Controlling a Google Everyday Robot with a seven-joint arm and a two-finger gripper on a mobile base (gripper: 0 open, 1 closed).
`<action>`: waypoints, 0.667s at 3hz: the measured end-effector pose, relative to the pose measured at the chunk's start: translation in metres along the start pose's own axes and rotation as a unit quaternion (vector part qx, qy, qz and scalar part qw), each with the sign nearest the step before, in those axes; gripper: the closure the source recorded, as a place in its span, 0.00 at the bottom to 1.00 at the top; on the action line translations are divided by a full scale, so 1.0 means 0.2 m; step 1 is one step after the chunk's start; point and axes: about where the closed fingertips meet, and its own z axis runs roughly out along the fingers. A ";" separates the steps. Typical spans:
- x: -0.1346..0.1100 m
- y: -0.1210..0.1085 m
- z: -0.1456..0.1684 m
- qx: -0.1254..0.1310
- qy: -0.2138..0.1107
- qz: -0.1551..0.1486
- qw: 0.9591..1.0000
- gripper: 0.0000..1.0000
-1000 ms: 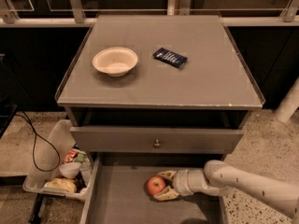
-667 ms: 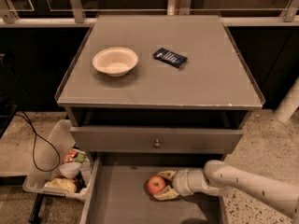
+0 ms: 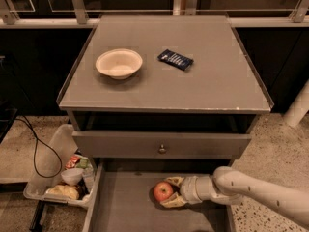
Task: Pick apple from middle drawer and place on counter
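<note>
The red apple (image 3: 162,191) lies on the grey floor of the pulled-out middle drawer (image 3: 123,207), near its centre. My gripper (image 3: 168,192) reaches in from the right on a white arm, low inside the drawer. Its two yellowish fingers (image 3: 175,181) lie against the far and near sides of the apple, shut on it. The apple rests on the drawer floor. The counter (image 3: 217,81) is the grey cabinet top above and behind the drawer.
A beige bowl (image 3: 119,63) and a dark blue packet (image 3: 175,59) sit on the counter. A closed drawer front with a small knob (image 3: 162,149) overhangs the open drawer. A plastic bin of items (image 3: 60,178) and a black cable lie on the floor at left.
</note>
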 end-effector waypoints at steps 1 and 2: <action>-0.06 0.05 -0.14 0.015 0.004 -0.004 1.000 1.00; -0.15 0.11 -0.30 0.031 0.004 -0.016 0.999 1.00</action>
